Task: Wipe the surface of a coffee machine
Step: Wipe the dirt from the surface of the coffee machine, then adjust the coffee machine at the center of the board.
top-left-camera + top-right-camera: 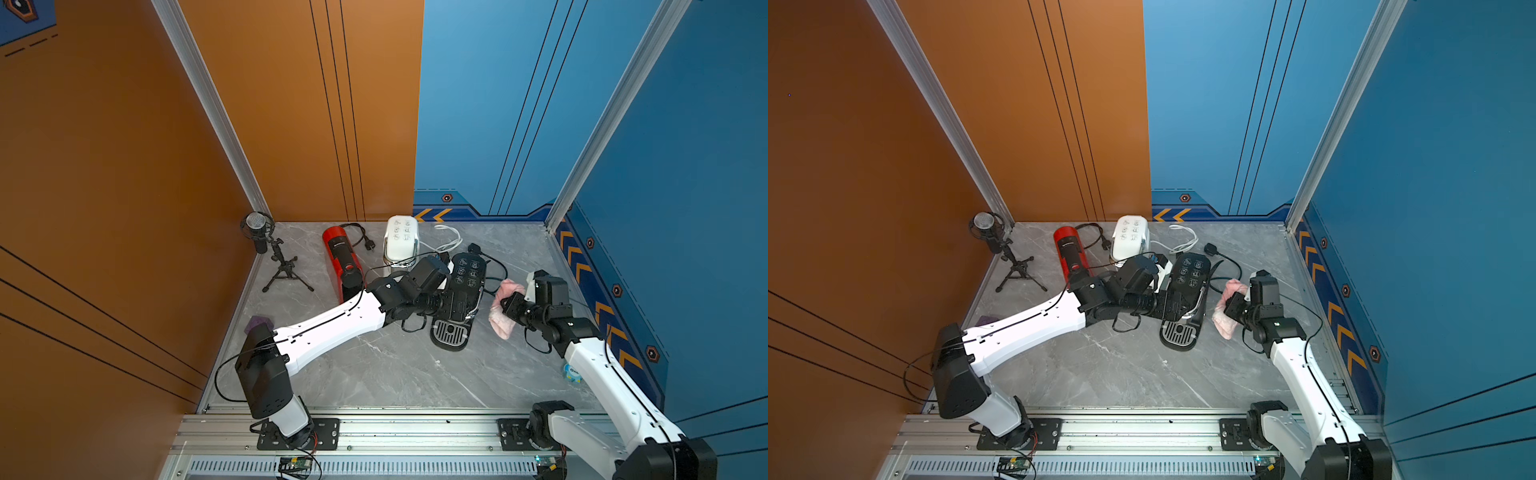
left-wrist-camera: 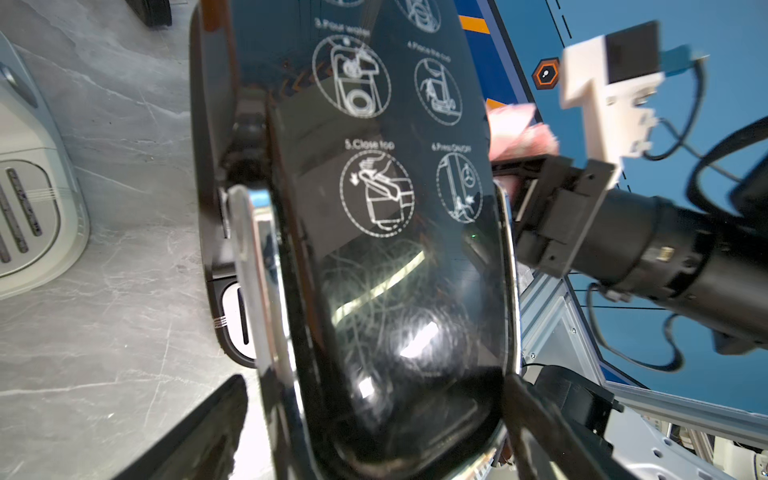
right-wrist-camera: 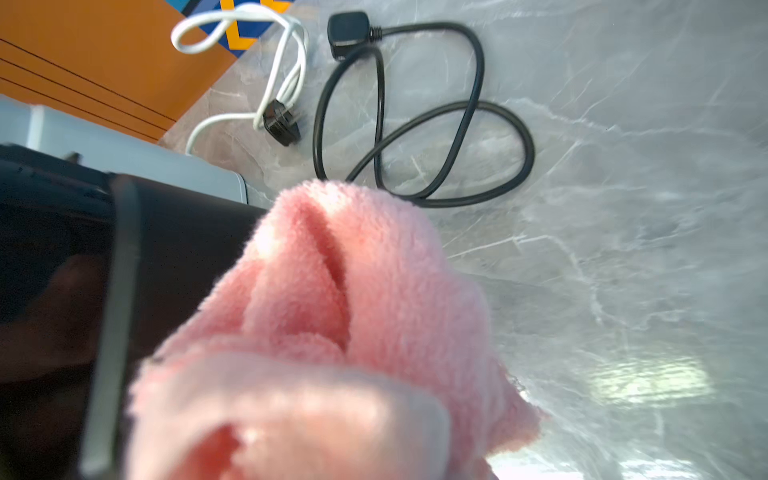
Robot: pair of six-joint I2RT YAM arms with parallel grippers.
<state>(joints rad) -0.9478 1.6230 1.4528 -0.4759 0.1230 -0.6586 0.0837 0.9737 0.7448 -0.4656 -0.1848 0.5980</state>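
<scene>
Right wrist — pink cloth (image 3: 332, 311) beside coffee machine (image 3: 54, 241).

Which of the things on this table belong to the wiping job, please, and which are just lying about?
In use:
black coffee machine
pink cloth

Lying about:
red coffee machine
white coffee machine
microphone on tripod

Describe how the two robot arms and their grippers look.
The left arm and right arm have smooth white shells between black joints, with thin black cables looping alongside. The left gripper and right gripper are black and blocky; the right wrist carries a white camera bracket.
</scene>
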